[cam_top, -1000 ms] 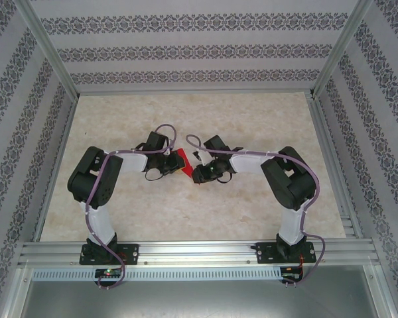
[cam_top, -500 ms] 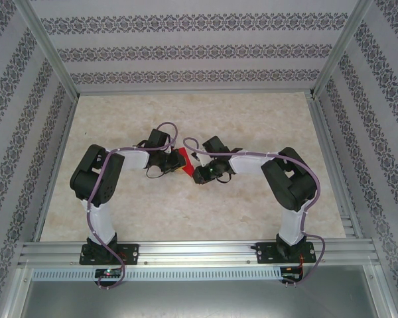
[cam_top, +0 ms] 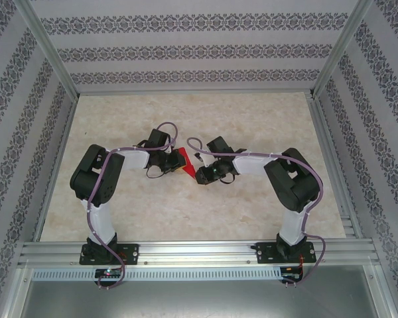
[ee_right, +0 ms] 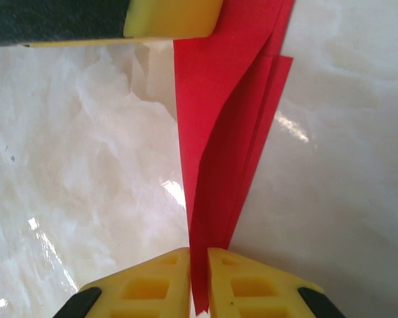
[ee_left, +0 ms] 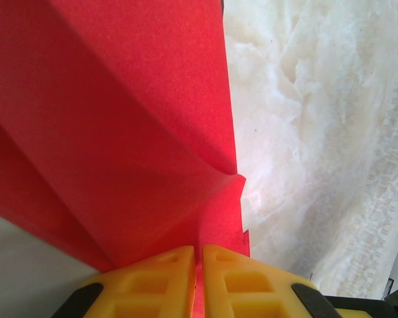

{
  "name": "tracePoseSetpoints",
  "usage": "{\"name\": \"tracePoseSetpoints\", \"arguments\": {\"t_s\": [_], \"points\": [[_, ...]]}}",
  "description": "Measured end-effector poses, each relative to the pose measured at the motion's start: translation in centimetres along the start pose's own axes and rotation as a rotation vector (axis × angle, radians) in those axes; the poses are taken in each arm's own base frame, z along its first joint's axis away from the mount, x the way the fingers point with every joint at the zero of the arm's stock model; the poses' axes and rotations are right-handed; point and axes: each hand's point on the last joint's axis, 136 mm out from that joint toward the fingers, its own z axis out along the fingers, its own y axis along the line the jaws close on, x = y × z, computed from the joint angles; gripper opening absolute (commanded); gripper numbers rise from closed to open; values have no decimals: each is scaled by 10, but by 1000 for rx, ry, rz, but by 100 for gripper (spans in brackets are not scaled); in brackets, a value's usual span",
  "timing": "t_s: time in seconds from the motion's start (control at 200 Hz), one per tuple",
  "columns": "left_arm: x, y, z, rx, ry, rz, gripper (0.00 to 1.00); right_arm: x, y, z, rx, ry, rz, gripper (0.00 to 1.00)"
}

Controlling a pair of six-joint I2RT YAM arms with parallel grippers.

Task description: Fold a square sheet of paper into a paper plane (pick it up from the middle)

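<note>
Pincers are both clenching the folded red paper (cam_top: 186, 169). Left gripper (ee_left: 199, 281) is nipping it beside a crease, its yellow fingers (ee_left: 152, 281) pressing together with just the sheet between. Right gripper (ee_right: 199, 281) is pinching a narrow layered end the same way. Paper is stretching between them over the middle of the desk (cam_top: 119, 119), well apart from every edge. Pale marbled top is glaring in patches, with patterned walls (cam_top: 186, 53) and metal frame posts (cam_top: 46, 46) standing round it. From above, arms are covering most of the paper. I cannot tell whether it is touching the desk.
</note>
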Motion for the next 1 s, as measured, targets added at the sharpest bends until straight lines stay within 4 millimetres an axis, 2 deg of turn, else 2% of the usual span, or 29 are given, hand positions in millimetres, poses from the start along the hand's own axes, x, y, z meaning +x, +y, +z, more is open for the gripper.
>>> {"name": "tracePoseSetpoints", "arguments": {"t_s": [0.25, 0.375, 0.49, 0.579, 0.649, 0.829, 0.999], "points": [[0, 0, 0, 1, 1, 0, 14, 7, 1, -1, -16, 12, 10, 15], [0, 0, 0, 1, 0, 0, 14, 6, 2, -3, -15, 9, 30, 21], [0, 0, 0, 1, 1, 0, 14, -5, 10, -17, -12, -36, 39, 25], [0, 0, 0, 1, 1, 0, 14, -20, 18, -31, -23, -96, 30, 24], [0, 0, 0, 1, 0, 0, 14, -29, 22, -34, -32, -121, 31, 24], [0, 0, 0, 1, 1, 0, 14, -42, 31, -20, -60, -111, 39, 21], [0, 0, 0, 1, 1, 0, 14, -36, 29, -1, -64, -64, 63, 19]]}}
